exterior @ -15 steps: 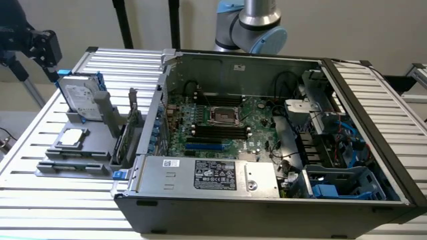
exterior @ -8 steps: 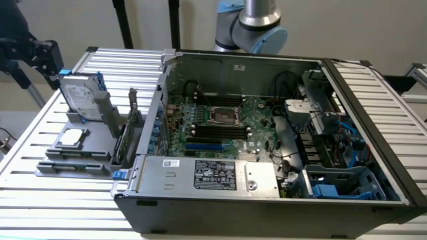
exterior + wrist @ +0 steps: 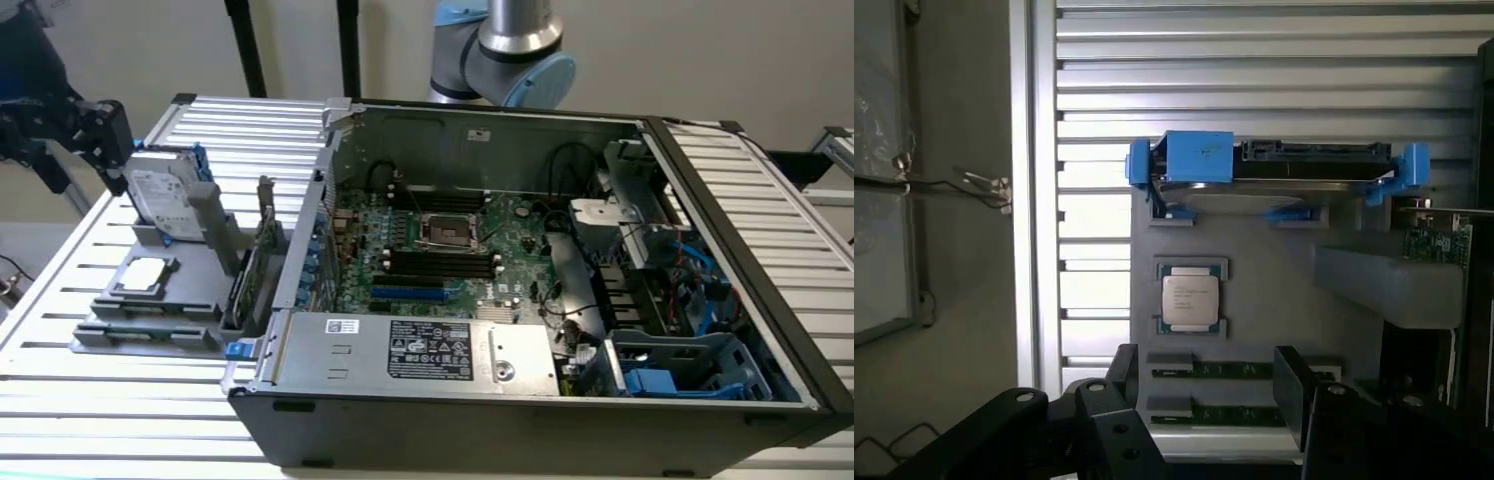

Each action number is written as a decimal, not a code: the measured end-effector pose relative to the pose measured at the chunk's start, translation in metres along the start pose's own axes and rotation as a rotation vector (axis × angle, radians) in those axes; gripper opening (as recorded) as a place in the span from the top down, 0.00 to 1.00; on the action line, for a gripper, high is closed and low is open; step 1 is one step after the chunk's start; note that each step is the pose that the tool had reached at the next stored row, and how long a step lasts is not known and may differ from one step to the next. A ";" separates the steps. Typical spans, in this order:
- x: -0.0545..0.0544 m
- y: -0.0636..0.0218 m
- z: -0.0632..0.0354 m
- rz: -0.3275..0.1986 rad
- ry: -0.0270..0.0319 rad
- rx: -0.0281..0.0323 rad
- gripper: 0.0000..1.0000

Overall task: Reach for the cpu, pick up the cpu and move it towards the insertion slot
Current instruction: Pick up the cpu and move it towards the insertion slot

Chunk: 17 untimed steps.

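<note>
Trouble starts at the cpu, a thin pale square lying flat on a grey fixture plate, seated between two small grey clips. It offers only low edges to grip, so a slightly off-centre or shallow close would likely let it slip, tilt or pop out crooked. The clips sit touching its edges, and a finger landing on one would probably jam instead of seating on the chip.

Just beside it on the plate lie two memory sticks, and on its other side a hard drive with blue rails stands propped on edge. A skewed descent could knock either.

The fingers are spread apart, holding nothing, and hang above the fixture, well clear of the chip.

In the exterior view the fixture rests on the slatted surface to the left of the computer case. The insertion slot sits inside on the green board, so the case wall stands between them and could be clipped by a low carry.
</note>
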<state>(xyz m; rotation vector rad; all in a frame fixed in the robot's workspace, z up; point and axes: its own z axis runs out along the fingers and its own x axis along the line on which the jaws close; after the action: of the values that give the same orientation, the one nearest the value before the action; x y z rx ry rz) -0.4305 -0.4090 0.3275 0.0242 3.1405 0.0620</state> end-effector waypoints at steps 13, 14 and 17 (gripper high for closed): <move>-0.002 -0.0028 0.0236 0.000 -0.0001 -0.0004 0.35; -0.002 -0.0029 0.0254 0.000 -0.0001 -0.0003 0.35; -0.002 -0.0033 0.0308 0.000 -0.0001 -0.0004 0.35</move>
<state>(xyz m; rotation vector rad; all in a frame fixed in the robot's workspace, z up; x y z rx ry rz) -0.4283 -0.4111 0.2966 0.0245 3.1404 0.0626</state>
